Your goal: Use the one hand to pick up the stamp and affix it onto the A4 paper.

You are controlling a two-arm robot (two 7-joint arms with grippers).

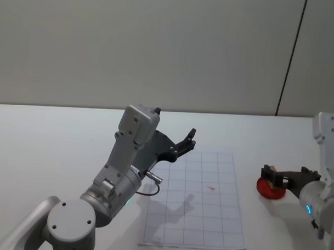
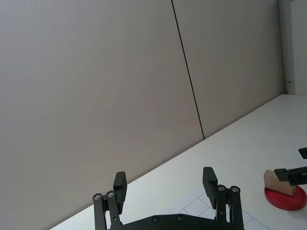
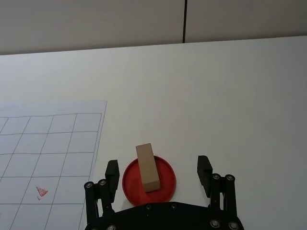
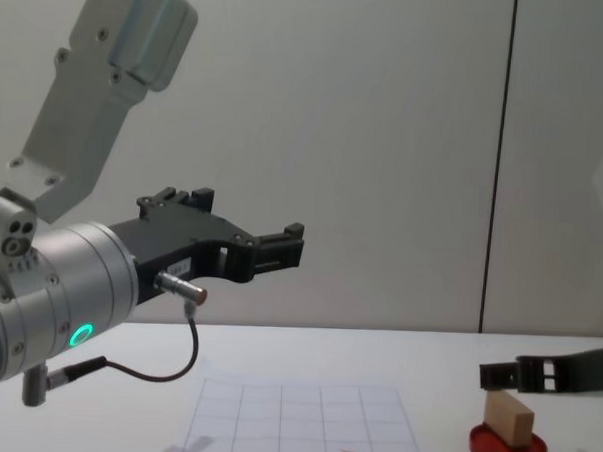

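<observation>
The stamp [image 3: 147, 167], a small tan wooden block, stands on a flat round red ink pad [image 3: 163, 189] to the right of the A4 paper [image 1: 197, 214]. My right gripper [image 3: 158, 168], on the arm with the blue ring light, is open. Its fingers [image 3: 204, 167] stand on either side of the stamp without touching it. From the chest view the stamp [image 4: 510, 422] sits just below a right gripper finger [image 4: 520, 376]. My left gripper [image 1: 188, 141], on the arm with the green light, hangs open and holds nothing, high above the paper's far left part.
The gridded paper carries a small red mark [image 1: 211, 187] near its middle. The white table [image 1: 57, 137] runs back to a grey wall. The raised left arm [image 1: 124, 167] stands over the paper's left edge.
</observation>
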